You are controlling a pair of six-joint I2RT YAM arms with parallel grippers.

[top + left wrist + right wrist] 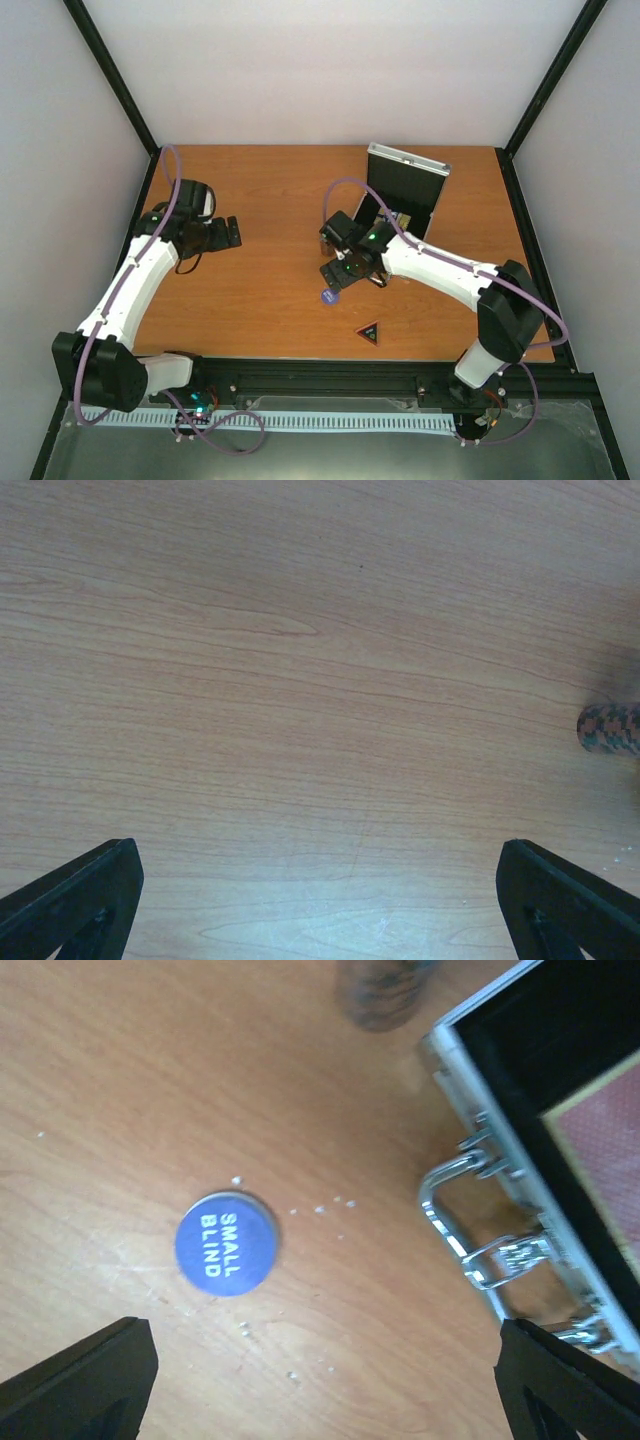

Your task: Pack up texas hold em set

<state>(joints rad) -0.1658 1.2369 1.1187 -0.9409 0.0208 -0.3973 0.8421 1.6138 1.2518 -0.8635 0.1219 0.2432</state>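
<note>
Closest to the arms, one black triangle (369, 334) lies on the table (270, 300), waiting its turn. A bit further, one blue chip (226, 1243) lies flat, and the right arm (440, 268) hangs over it with jaws open wide, likely to pick it up. The left arm (130, 280) has open, empty jaws too. Furthest, one dark cylinder (608, 727) lies near the one silver case (405, 190), open so things can go in

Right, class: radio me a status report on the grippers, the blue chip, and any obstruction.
Left gripper open, over table, holding nothing. Right gripper open, aimed at blue chip. Chip flat on table, outside the open case. Nothing between fingers and chip.
</note>
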